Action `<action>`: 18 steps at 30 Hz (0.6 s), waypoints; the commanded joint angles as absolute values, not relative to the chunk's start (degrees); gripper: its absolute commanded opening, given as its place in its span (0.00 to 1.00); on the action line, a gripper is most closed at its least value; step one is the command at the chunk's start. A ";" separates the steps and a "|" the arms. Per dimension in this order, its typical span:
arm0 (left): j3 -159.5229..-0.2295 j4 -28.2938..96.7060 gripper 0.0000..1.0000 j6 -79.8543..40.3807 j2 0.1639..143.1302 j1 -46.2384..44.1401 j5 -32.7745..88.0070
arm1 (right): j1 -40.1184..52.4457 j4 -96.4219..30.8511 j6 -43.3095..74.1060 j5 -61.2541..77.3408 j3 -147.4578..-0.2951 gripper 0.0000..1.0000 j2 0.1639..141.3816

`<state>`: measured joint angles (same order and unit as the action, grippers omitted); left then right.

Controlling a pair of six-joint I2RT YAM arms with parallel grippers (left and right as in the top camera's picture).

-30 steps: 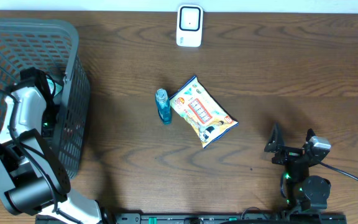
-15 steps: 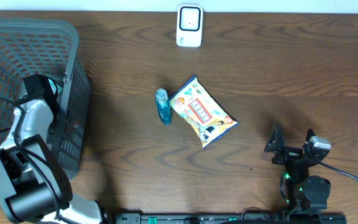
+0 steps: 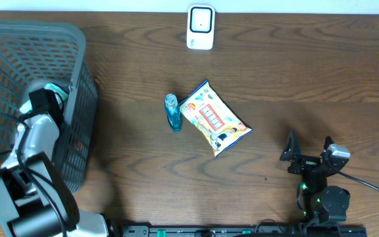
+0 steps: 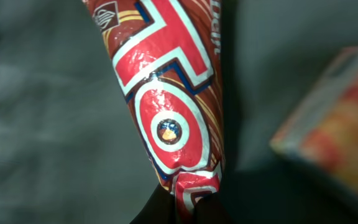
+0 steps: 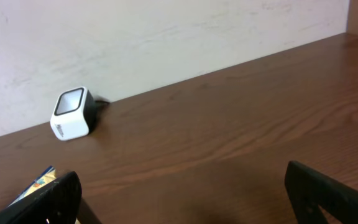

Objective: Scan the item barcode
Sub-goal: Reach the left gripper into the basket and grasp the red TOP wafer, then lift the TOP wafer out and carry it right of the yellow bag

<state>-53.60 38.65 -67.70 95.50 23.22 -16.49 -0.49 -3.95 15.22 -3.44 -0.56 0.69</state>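
Wooden counter [image 3: 308, 79]: at nine o'clock, inside the basket [image 3: 77, 39], the left tool [image 4: 191, 205] is clenched on a red packet [image 4: 166, 112]; the right tool [image 5: 188, 196] sits released. Pickup step, I judge; next, lift the packet toward the scanner [image 3: 201, 27] at twelve, barcode facing it.

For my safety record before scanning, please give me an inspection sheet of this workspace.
Surface: brown wooden table, no damage seen.
Job's things: white scanner at far edge; red packet held inside basket.
Clutter: bottle beside snack bag, mid-table; blurred orange pack near the packet.
Tools: left tool shut on red packet; right tool open, holding nothing.
Cables: black cable by right arm.
Surroundings: pale wall behind table.
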 commanded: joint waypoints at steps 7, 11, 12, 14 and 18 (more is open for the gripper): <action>-50.65 40.66 0.07 -61.54 74.17 23.44 -13.82 | 0.40 -3.90 14.50 -3.95 -0.32 0.99 0.38; -50.65 40.38 0.07 -61.54 64.38 23.44 -14.22 | 0.40 -3.90 14.50 -3.95 -0.32 0.99 0.38; -50.65 40.21 0.07 -61.52 61.91 23.44 -14.20 | 0.40 -3.90 14.50 -3.95 -0.32 0.99 0.38; -50.65 39.51 0.07 -61.41 57.10 23.44 -13.85 | 0.40 -3.90 14.52 -3.95 -0.32 0.99 0.38; -50.65 34.11 0.07 -56.95 48.01 23.44 -7.33 | 0.40 -3.90 14.50 -3.95 -0.32 0.99 0.38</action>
